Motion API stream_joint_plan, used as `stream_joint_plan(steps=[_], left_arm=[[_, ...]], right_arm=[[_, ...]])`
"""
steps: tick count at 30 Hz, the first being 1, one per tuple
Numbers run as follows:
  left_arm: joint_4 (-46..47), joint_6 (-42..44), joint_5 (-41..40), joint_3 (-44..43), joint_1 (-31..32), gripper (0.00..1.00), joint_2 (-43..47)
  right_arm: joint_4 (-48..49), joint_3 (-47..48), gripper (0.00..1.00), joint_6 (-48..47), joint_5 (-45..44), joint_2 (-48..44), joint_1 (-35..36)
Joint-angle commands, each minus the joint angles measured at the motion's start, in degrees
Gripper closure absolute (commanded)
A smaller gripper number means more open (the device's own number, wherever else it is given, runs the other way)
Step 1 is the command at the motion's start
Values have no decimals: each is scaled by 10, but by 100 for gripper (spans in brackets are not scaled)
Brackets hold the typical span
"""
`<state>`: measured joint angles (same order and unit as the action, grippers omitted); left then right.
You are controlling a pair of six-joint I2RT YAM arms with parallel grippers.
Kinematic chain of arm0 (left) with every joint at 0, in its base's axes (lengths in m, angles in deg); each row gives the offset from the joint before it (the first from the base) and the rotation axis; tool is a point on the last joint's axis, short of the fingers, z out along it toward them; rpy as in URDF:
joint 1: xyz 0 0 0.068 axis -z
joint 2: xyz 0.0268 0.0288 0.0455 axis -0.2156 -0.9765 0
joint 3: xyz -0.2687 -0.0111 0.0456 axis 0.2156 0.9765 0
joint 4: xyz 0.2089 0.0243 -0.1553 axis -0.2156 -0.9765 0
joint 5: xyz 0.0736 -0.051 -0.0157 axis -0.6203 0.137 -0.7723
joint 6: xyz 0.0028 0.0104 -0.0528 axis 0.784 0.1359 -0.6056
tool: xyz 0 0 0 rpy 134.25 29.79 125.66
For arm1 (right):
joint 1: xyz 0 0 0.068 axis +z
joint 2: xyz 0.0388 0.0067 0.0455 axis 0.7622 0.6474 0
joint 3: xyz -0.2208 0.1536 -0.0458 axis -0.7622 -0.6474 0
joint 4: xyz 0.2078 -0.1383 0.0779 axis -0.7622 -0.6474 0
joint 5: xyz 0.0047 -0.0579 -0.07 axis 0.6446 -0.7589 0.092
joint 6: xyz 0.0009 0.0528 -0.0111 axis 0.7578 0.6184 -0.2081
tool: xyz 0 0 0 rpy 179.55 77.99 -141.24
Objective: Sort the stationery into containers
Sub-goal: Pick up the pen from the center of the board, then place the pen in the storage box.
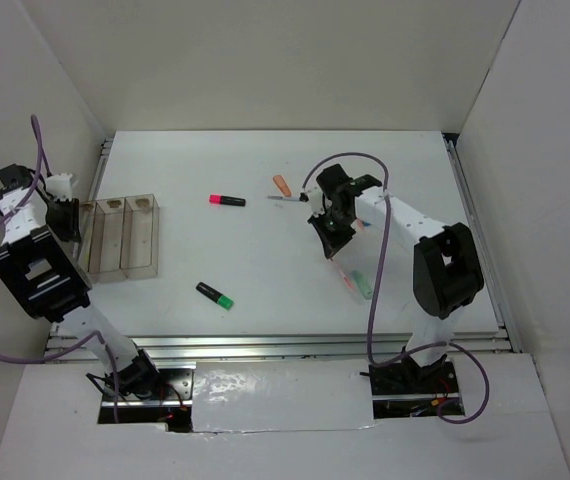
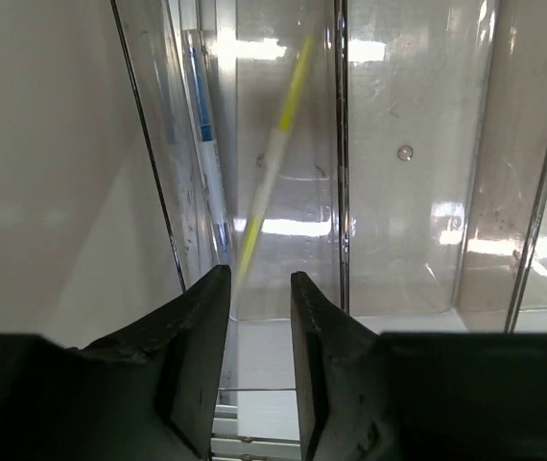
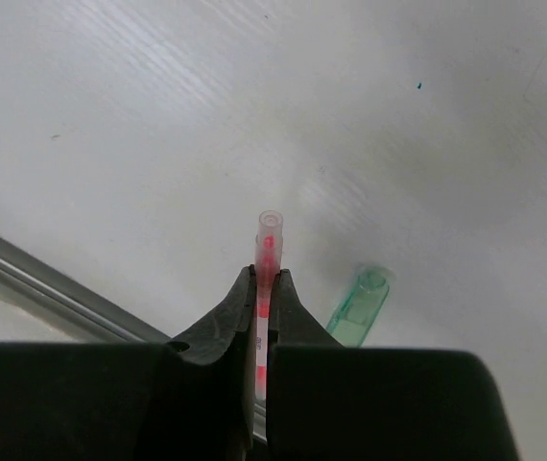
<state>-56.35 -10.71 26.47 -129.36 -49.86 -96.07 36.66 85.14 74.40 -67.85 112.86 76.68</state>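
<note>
Three joined clear bins (image 1: 123, 238) stand at the table's left. My left gripper (image 1: 65, 218) is open and empty beside their left end. In its wrist view the gripper (image 2: 259, 285) faces a bin (image 2: 398, 192) that holds a yellow-white pen (image 2: 275, 149) and a blue-white pen (image 2: 206, 134). My right gripper (image 1: 329, 238) is shut on a thin red pen (image 3: 270, 238) just above the table. A mint green highlighter (image 3: 360, 305) lies beside it and also shows in the top view (image 1: 362, 284). On the table lie a pink highlighter (image 1: 227, 200), a black-green highlighter (image 1: 215, 296), an orange stub (image 1: 282, 184) and a thin pen (image 1: 287, 199).
White walls close in the table on the left, back and right. A metal rail (image 1: 285, 345) runs along the near edge and shows in the right wrist view (image 3: 53, 279). A purple cable (image 1: 370, 300) hangs by the right arm.
</note>
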Motion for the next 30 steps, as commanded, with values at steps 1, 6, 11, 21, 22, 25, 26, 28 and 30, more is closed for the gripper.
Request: stream_joint_plan(steps=[1,6,11,21,22,25,26,28,30], left_arm=[[-2,-3,18,-29,-3,55,-2],[-22,-3,111,-42,-4,43,41],[-72,-18,386,-50,31,38,141],[435,-500,487,141,369,25,332],[457,-513,483,138,406,24,319],[489,-545,464,134,509,23,291],[496,-554,462,136,518,23,286],[529,-591,471,143,528,24,264],[560,-620,486,151,531,25,250]], right_arm=[[-25,34,100,0,33,-54,0],[-28,63,100,11,106,-94,-24],[-1,103,100,50,252,-152,-71],[129,143,100,207,464,-184,-101],[145,138,100,220,471,-187,-100],[209,117,100,270,502,-199,-101],[214,122,100,276,506,-200,-98],[213,133,100,280,510,-200,-98],[215,137,100,284,506,-203,-100]])
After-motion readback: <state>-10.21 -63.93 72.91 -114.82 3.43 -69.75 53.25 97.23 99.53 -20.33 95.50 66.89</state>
